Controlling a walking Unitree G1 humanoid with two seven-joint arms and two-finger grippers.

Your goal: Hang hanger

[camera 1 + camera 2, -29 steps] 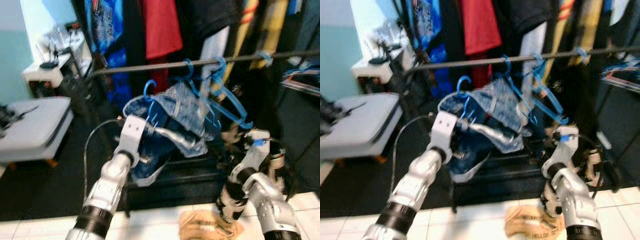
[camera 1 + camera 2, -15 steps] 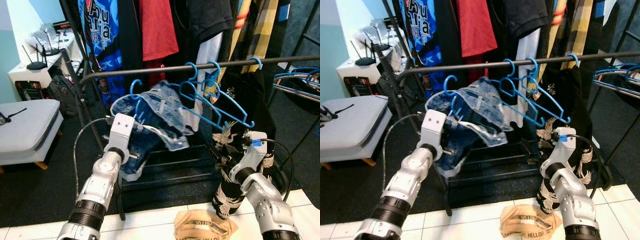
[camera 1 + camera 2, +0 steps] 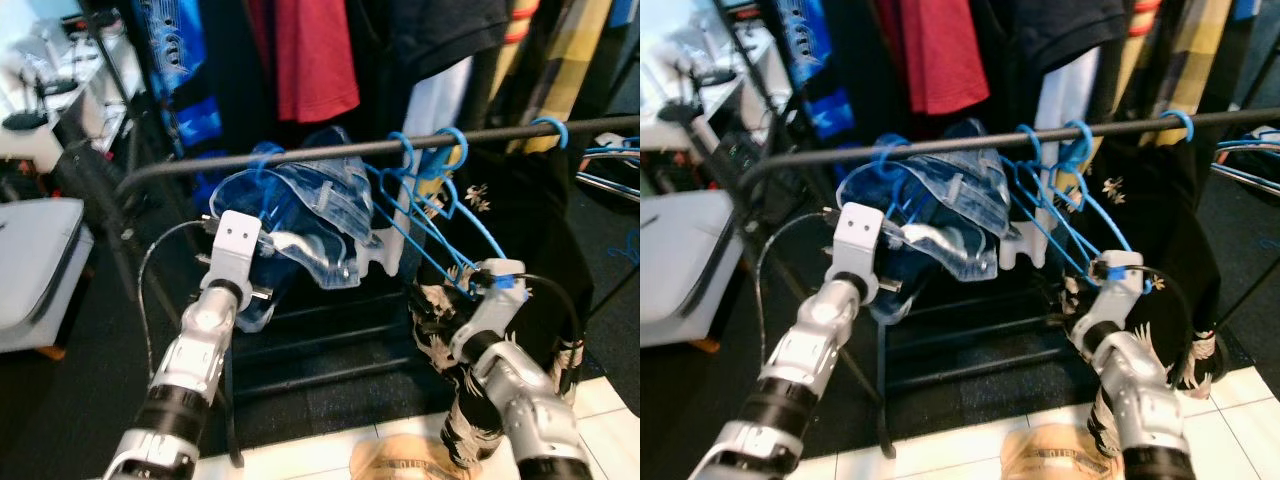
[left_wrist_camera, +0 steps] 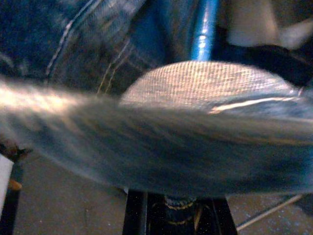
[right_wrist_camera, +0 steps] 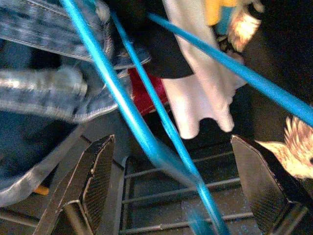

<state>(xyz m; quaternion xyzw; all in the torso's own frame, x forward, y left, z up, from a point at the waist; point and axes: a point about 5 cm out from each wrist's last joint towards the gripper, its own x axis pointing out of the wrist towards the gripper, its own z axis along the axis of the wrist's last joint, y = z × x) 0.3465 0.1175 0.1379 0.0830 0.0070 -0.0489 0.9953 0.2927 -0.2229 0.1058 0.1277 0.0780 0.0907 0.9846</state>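
While the left hand (image 3: 262, 262) is pushed into a bundle of denim shorts (image 3: 300, 215), the blue hanger (image 3: 262, 175) carrying them sits with its hook right at the dark rail (image 3: 330, 152), at about ten o'clock from the middle of the left eye view; whether the hook is over the rail cannot be told. From the left wrist view, denim and a strip of blue hanger press close against the lens, and I cannot tell how far that hand's fingers are spread or whether they grip anything. The right hand (image 5: 171, 196) is held up at about four o'clock in the eye views, spread wide, with two blue bars of empty hangers (image 3: 1070, 215) running between its black fingers (image 5: 93, 181) without either one touching them. Those empty hangers hook on the rail just to the right of the shorts. A red shirt (image 3: 305, 55) and other clothes hang behind the rail, a black patterned garment (image 3: 520, 250) hangs near the right arm, and a tan bag (image 3: 1050, 455) lies on the white tile floor (image 3: 1230, 410).
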